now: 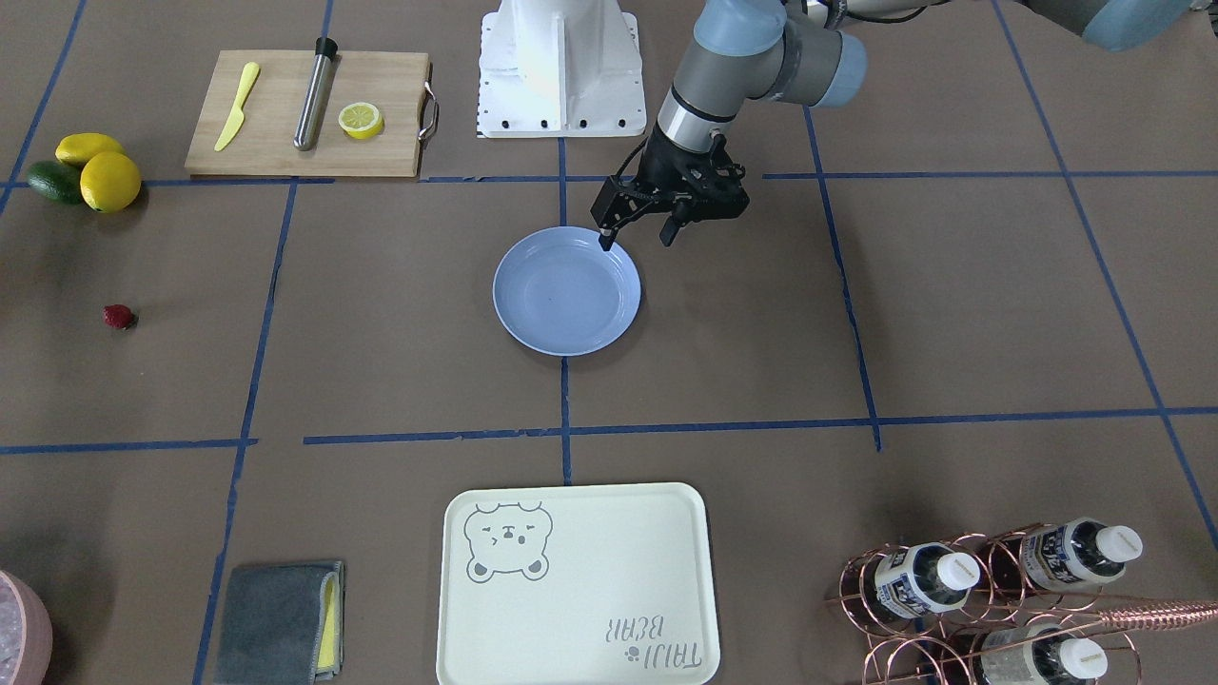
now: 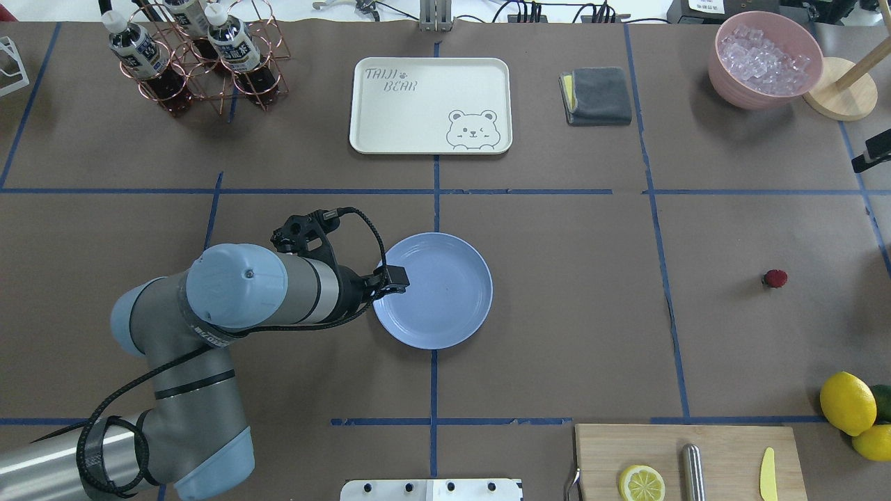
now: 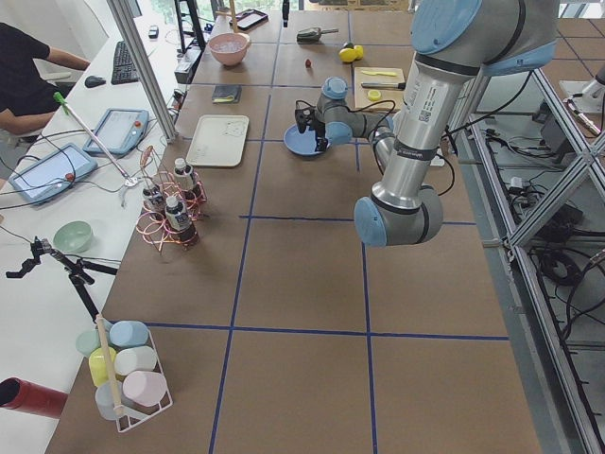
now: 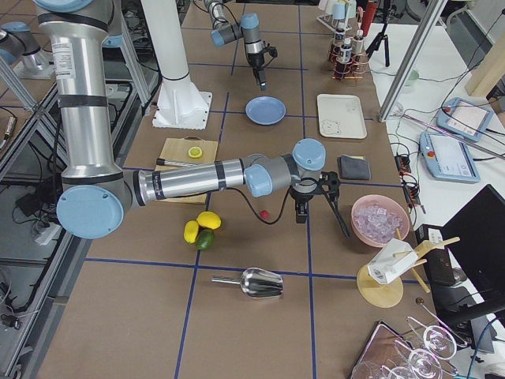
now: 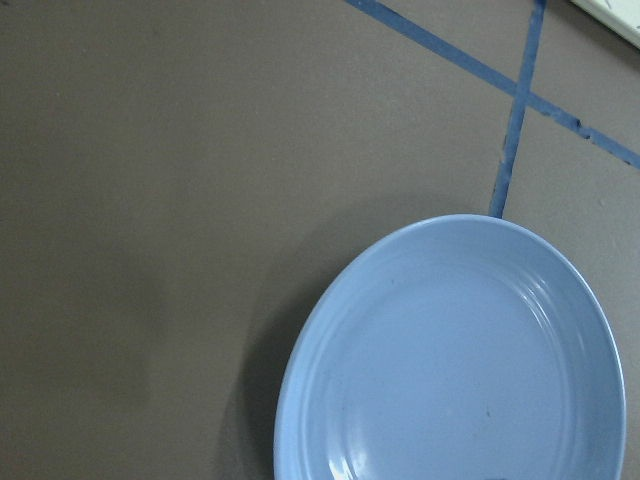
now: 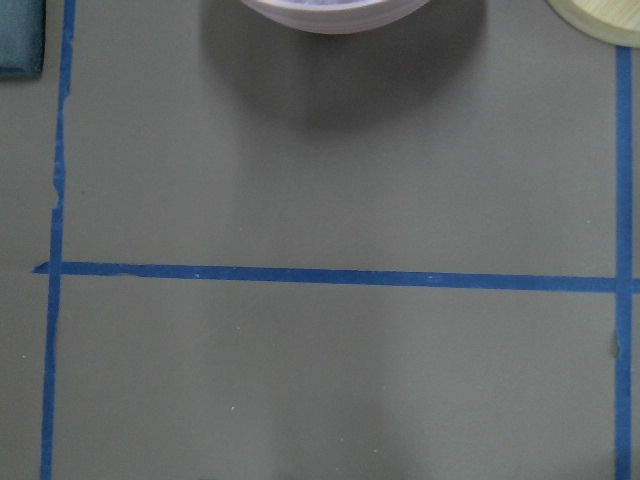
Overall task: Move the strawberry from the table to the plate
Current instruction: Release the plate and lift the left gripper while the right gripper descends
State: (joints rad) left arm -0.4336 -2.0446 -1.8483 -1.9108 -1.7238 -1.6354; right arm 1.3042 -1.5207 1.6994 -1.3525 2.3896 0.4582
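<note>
hidden or cut off: the bottles (image 2: 139,52) in the copper rack (image 2: 209,97) carry labels too small to read; from overhead the left arm covers part of its own gripper; the cutting board (image 2: 724,445) runs off the lower edge; the avocado (image 2: 882,394) is half out of frame behind the lemons (image 2: 846,402).
writing: the cream tray (image 2: 362,104) reads "taiji bear" next to a bear drawing.
left gripper (image 1: 637,238): fingers spread apart, holding nothing, one fingertip at the rim of the plate (image 2: 480,316); contact unclear.
right gripper (image 4: 319,217): low over the desk (image 2: 571,278) near the pink ice bowl (image 2: 731,87); fingers spread apart.
strawberry (image 2: 775,278): on the desk, well right of the plate, touched by neither gripper.
</note>
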